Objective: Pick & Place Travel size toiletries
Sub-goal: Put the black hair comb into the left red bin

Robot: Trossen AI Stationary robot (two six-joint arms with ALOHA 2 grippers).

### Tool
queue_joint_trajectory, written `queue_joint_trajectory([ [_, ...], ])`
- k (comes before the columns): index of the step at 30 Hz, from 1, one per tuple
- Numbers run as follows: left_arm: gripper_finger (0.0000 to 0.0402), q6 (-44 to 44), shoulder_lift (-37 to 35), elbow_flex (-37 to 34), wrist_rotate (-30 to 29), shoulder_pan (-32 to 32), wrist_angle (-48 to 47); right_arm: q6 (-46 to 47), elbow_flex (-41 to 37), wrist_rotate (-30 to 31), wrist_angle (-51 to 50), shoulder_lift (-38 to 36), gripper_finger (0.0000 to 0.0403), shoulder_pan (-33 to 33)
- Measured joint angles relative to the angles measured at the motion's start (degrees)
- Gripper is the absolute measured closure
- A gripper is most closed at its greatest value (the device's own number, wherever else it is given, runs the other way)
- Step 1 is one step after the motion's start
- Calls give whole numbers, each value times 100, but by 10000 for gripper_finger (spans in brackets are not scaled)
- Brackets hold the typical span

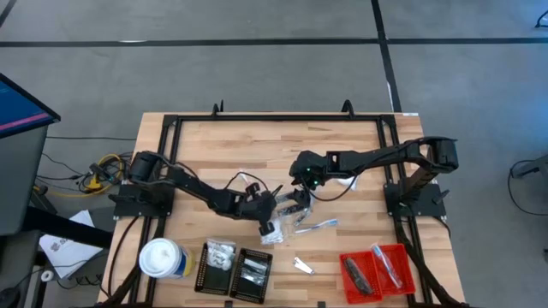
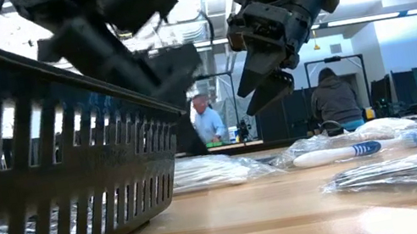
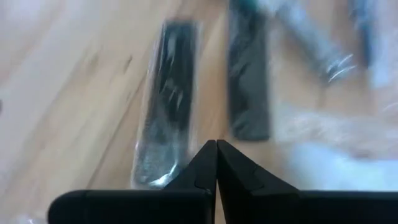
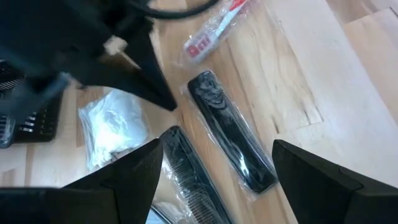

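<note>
Left claw [image 3: 216, 163] clenched empty over 2 wrapped dark combs [image 4: 231, 139]; right claw [image 4: 214, 171] released above them.

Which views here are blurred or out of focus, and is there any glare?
Left wrist view: smeared by blur, the two wrapped black combs only soft shapes beyond the shut left claw. Low view: the near black tray is out of focus, bright ceiling lights behind. Right wrist view: mostly sharp, wrapper glare on the comb.

Grey concrete floor [image 1: 257, 77] crossed by dark lines surrounds the light wood surface [image 1: 257, 150]; bright ceiling lights [image 2: 396, 11] illuminate two people [image 2: 334, 99] at distant workstations.
</note>
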Motion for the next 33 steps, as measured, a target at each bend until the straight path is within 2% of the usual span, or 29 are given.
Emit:
queue_joint_trajectory([
  [5,400,2,-20,14,-118,147,62,18,0,0,16,0,108,0],
  [12,400,1,95,-16,129,196,196,59,0,0,44,0,108,0],
  [33,400,-142,372,16,313,175,355,87,0,-2,89,0,107,0],
])
